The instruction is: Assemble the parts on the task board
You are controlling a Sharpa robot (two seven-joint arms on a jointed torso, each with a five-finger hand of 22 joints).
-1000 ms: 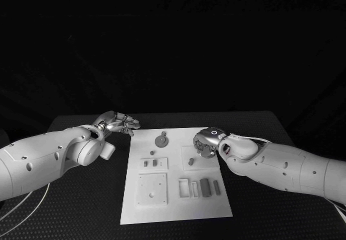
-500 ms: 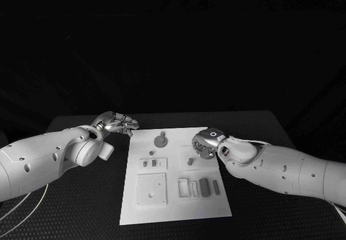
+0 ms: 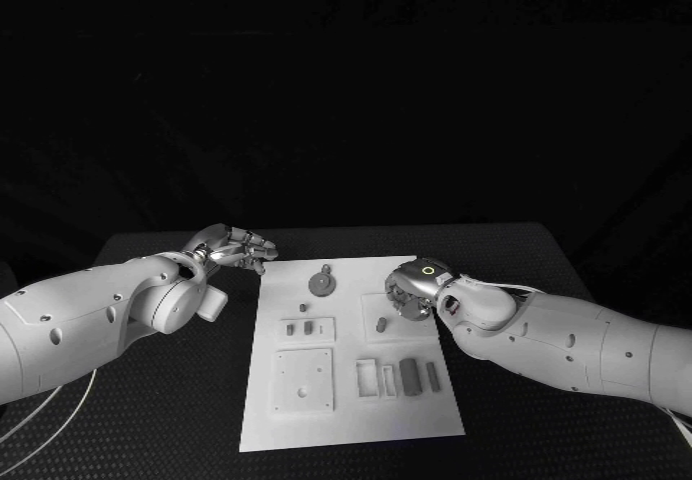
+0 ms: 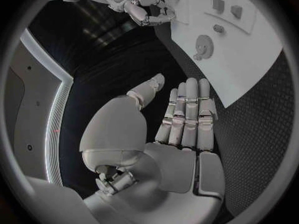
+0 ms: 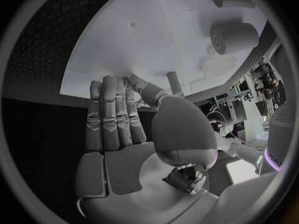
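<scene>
The white task board [image 3: 353,400] lies in the middle of the black table. On it are a round grey part [image 3: 323,283], a short upright peg [image 3: 381,322], a small plate with two pieces [image 3: 306,326], a square plate [image 3: 304,378] and two bars beside two empty slots [image 3: 398,375]. My right hand [image 3: 411,291] rests on the board's right side, just beyond the peg, fingers straight and holding nothing [image 5: 118,119]; the peg [image 5: 175,81] stands close to its thumb. My left hand [image 3: 231,246] is off the board's far left corner, flat and empty [image 4: 184,119].
The board [image 4: 249,64] and the round part [image 4: 204,46] lie ahead of the left hand's fingers, with the right hand [image 4: 140,7] beyond them. Bare black table surrounds the board on both sides.
My right hand has stayed where it was on the board. The left hand has hardly moved.
</scene>
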